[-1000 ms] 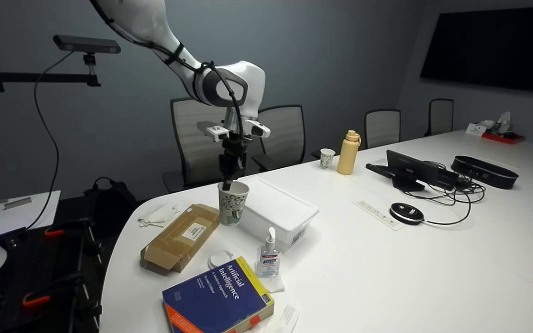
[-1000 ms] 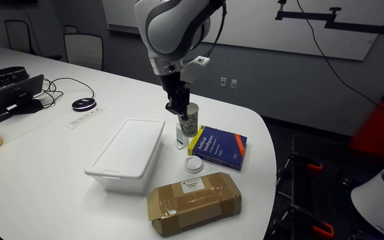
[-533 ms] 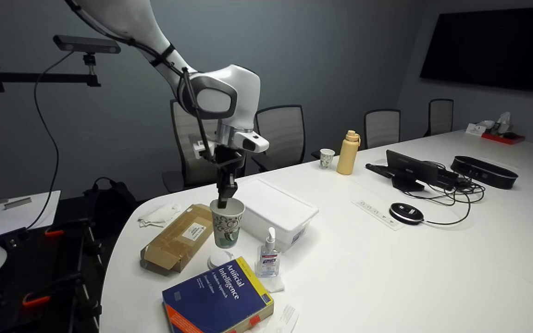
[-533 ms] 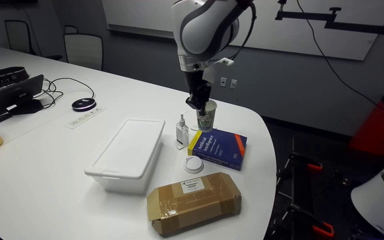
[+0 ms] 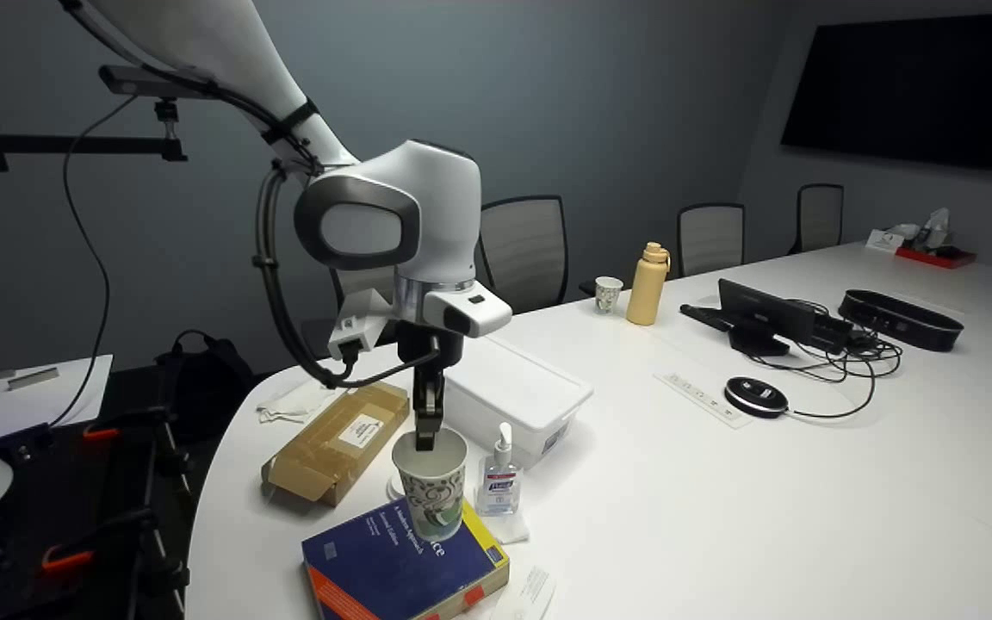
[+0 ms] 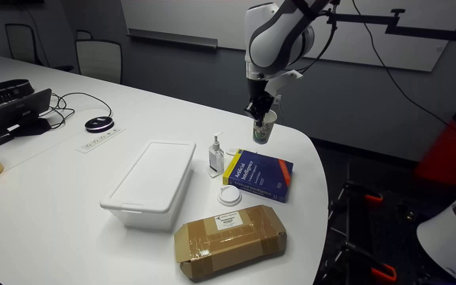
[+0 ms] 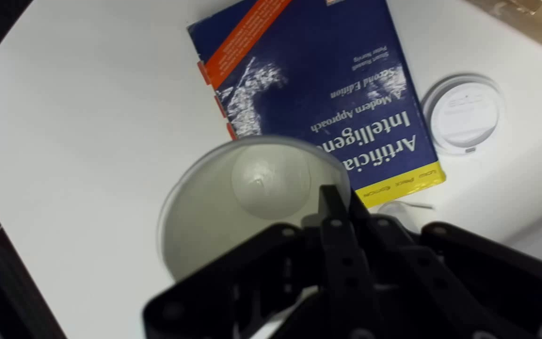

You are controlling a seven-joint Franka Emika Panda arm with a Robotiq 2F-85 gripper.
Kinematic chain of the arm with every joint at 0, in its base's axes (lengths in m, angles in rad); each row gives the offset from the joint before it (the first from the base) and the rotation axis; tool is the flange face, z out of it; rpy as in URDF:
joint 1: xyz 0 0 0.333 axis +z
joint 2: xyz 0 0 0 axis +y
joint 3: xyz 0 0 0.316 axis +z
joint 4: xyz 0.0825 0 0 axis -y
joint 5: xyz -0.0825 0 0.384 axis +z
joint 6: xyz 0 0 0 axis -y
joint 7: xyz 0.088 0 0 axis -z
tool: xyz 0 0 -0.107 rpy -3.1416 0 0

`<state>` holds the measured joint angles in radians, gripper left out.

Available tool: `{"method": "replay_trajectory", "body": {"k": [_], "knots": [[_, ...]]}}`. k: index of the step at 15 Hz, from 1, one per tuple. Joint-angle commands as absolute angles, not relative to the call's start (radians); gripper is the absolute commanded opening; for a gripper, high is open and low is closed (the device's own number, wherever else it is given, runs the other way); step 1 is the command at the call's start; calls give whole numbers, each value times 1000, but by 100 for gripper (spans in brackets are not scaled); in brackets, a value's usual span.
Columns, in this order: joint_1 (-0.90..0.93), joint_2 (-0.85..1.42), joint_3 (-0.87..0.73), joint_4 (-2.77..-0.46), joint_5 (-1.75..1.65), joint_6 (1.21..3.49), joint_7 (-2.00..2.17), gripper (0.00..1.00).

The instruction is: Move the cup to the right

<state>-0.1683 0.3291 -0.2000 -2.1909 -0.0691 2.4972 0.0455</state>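
The cup (image 5: 434, 495) is a whitish paper cup with a dark leafy pattern and a pale inside. My gripper (image 5: 425, 437) is shut on its rim wall, one finger inside and one outside, as the wrist view (image 7: 349, 195) shows. The cup hangs nearly upright above the table. It overlaps the blue book (image 5: 384, 568) in an exterior view; it also shows in an exterior view (image 6: 264, 128) beyond the book (image 6: 261, 174). In the wrist view the cup (image 7: 195, 221) opens towards me, beside and partly over the book (image 7: 308, 61). Its near side is hidden by the fingers.
A white lidded box (image 6: 152, 178), a sanitizer pump bottle (image 6: 216, 157), a white lid (image 6: 230, 195) and a brown carton (image 6: 232, 241) stand around the book. A smaller patterned cup (image 5: 607, 295) and a tan bottle (image 5: 649, 286) are farther off. The table edge (image 6: 325, 174) curves nearby.
My gripper has carried the cup away from beside the white box, past the lid and sanitizer, to the book's area. The cup stays in the grip; the other things have not moved.
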Motion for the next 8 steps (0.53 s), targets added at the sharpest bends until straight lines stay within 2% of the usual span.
{"method": "replay_trajectory", "body": {"k": [1,8], "knots": [[-209,321,-225,-2220,-59,2572,37,1],[-297,402,-241,-2222,-6,2672,26,1]]}}
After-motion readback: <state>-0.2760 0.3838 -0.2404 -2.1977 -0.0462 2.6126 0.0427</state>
